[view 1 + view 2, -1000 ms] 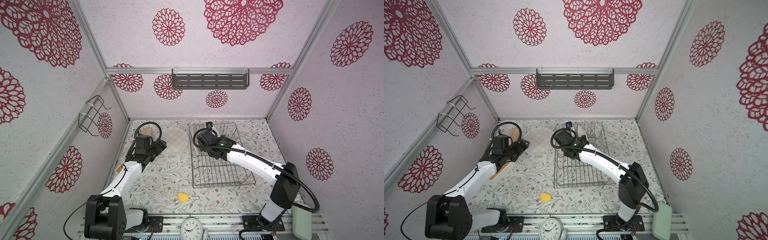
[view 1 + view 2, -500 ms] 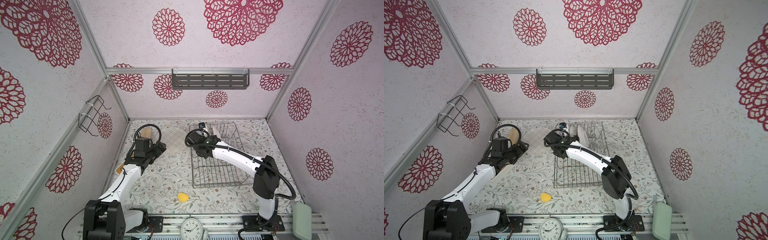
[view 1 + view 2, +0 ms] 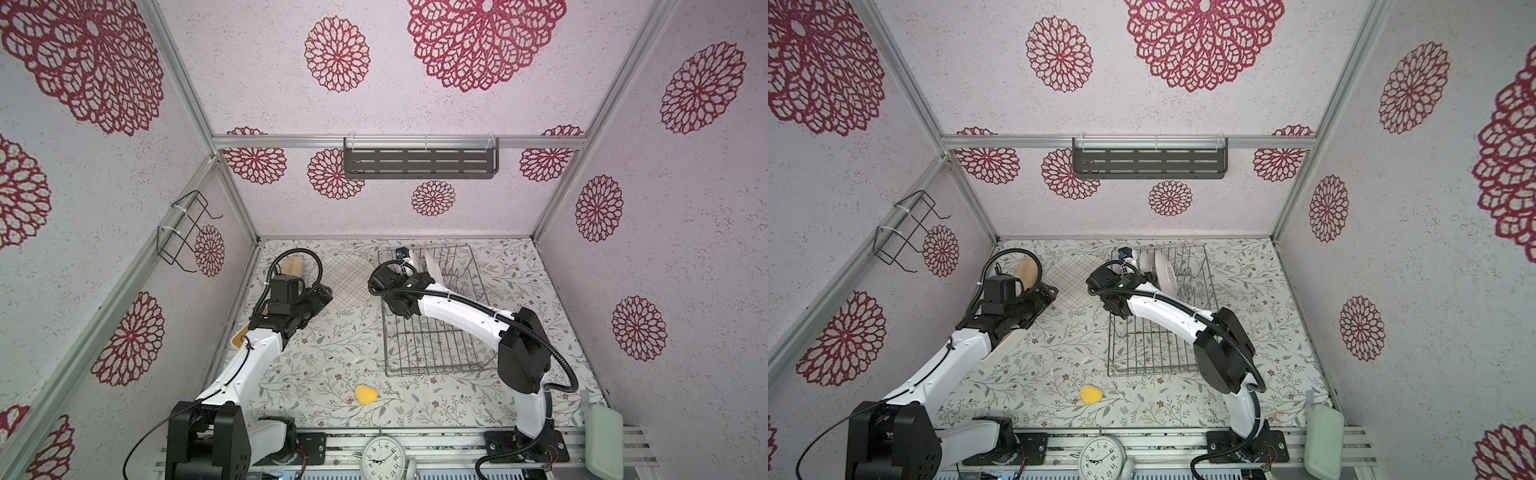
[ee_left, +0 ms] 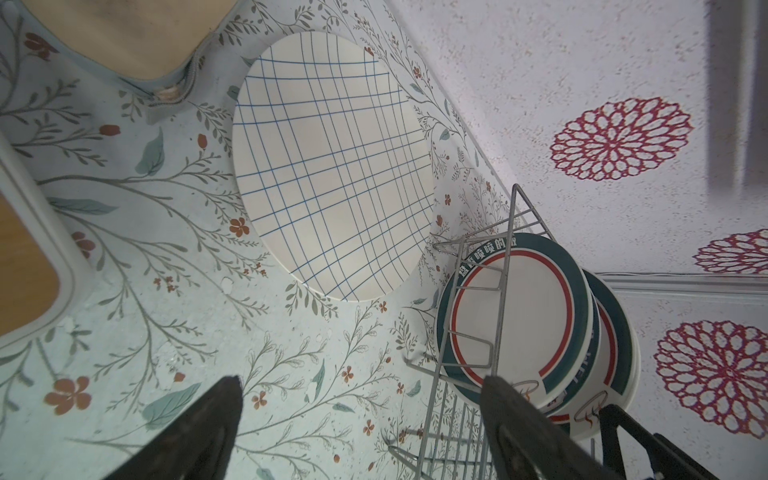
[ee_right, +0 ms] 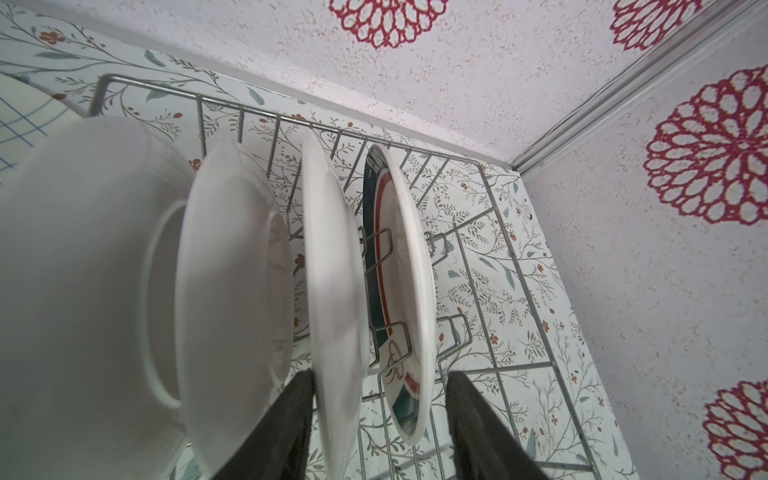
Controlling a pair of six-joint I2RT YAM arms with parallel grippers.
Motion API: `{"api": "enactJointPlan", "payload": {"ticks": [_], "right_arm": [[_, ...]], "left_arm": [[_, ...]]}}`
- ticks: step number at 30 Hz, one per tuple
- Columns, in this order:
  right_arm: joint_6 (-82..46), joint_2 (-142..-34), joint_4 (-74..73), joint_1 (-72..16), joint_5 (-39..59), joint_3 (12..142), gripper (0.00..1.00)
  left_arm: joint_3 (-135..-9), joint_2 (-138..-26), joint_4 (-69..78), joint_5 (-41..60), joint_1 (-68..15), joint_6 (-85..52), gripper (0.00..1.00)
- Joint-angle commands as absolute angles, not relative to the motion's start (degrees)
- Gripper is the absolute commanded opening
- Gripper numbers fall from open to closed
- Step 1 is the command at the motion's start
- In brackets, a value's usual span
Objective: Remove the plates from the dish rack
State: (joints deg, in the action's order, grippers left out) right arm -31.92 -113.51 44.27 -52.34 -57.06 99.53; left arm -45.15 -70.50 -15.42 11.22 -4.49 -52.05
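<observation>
The left gripper point(image 4: 361, 390) hangs over the bare floral tabletop with its jaws spread wide and nothing between them. Just beyond it the grid-lined plate point(image 4: 332, 166) lies flat on the table beside the dish rack point(image 3: 436, 371), already out. The risk here is small: if the left arm dips or swings, a finger could shove that plate against the rack's wire side.

The real hazard is at the rack. Four plates stand on edge in the prongs, close together. The right gripper point(image 5: 380, 376) has come in over their rims with its jaws apart, and two plates sit in the gap. They are a plain white plate point(image 5: 332, 270), right against one finger, and a green-banded plate point(image 5: 411, 249), which is clear of the other finger.

If the jaws close from here, they would likely press the two rims together. That could chip the ceramic, or lift both plates in a weak hold and let one slip free. A tilted pull could also catch a rim on a prong point(image 5: 384, 241). It might knock the next white plate point(image 5: 232, 270) too, toppling the row.
</observation>
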Motion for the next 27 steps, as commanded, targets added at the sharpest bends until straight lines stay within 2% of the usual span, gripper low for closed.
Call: {"api": "enactJointPlan", "payload": {"ticks": [1, 5, 15, 27], "right_arm": [[-31.1, -114.3, 45.4, -52.5, -60.2, 101.7, 0.53], [-30.9, -115.3, 45.7, -52.4, -60.2, 102.0, 0.53], [-31.4, -117.1, 45.7, -51.9, -62.2, 101.9, 0.43], [-30.9, -117.0, 44.1, -50.4, -59.4, 100.1, 0.41]], "left_arm": [[-44.8, -69.3, -15.7, 11.3, -4.1, -51.3, 0.94], [-44.8, -69.3, -15.7, 11.3, -4.1, -51.3, 0.94], [-44.9, -68.7, -15.8, 11.0, -4.2, -51.2, 0.94], [-45.0, -69.2, -15.6, 11.2, -4.1, -51.4, 0.94]]}}
